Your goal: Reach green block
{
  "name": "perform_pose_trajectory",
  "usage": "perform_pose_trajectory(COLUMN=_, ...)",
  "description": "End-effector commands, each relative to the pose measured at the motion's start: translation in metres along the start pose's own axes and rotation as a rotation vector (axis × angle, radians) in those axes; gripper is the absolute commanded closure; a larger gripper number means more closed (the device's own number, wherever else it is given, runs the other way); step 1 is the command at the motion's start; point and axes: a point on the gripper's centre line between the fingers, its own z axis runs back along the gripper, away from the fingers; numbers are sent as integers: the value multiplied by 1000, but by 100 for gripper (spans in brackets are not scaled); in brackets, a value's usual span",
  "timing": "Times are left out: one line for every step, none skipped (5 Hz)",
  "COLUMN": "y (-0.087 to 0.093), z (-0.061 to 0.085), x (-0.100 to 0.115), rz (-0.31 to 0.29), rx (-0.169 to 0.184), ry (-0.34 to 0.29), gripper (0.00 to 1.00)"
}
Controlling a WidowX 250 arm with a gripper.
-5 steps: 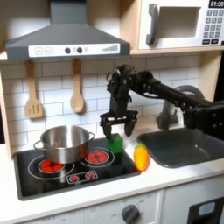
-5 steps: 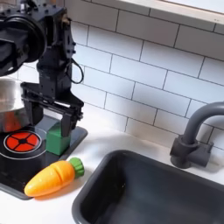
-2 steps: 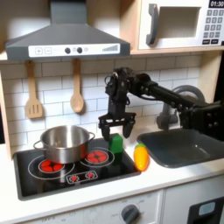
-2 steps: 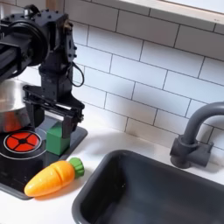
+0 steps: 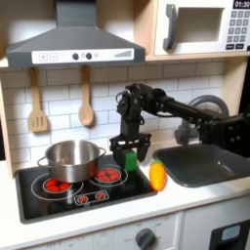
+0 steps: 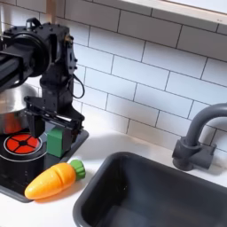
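The green block (image 5: 130, 161) (image 6: 56, 143) sits on the right end of the black toy stove (image 5: 83, 187) (image 6: 18, 164), in both exterior views. My gripper (image 5: 130, 150) (image 6: 56, 130) hangs straight down over it, open, one finger on each side of the block. The fingertips reach down past the block's top. I cannot tell whether they touch it. Nothing is held.
A steel pot (image 5: 70, 159) (image 6: 7, 105) stands on the stove's left burner. An orange carrot toy (image 5: 157, 174) (image 6: 50, 181) lies on the counter beside the stove. The dark sink (image 5: 207, 163) (image 6: 151, 193) and grey faucet (image 5: 213, 105) (image 6: 197, 135) lie beyond it. Utensils (image 5: 86, 110) hang on the tiled wall.
The gripper has come down from above the block to straddle it. The block, carrot and pot have not moved.
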Motion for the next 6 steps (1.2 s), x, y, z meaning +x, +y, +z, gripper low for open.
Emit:
perform_pose_trajectory(y=-1, z=-13, x=-2, rz=-12, rx=-3, ry=19, gripper=0)
perform_pose_trajectory(y=1, z=-20, x=1, rz=-11, rx=-6, ry=30, gripper=0)
perform_pose_trajectory(y=1, z=-26, x=4, rz=-13, rx=-12, ry=47, gripper=0)
perform_pose_trajectory(y=1, z=-25, x=7, rz=-19, rx=-18, ry=37, gripper=0)
perform_pose_trajectory(y=1, z=-23, x=7, rz=-23, rx=-6, ry=32, gripper=0)
perform_pose_trajectory(y=1, z=-23, x=7, rz=-23, rx=-8, ry=31, gripper=0)
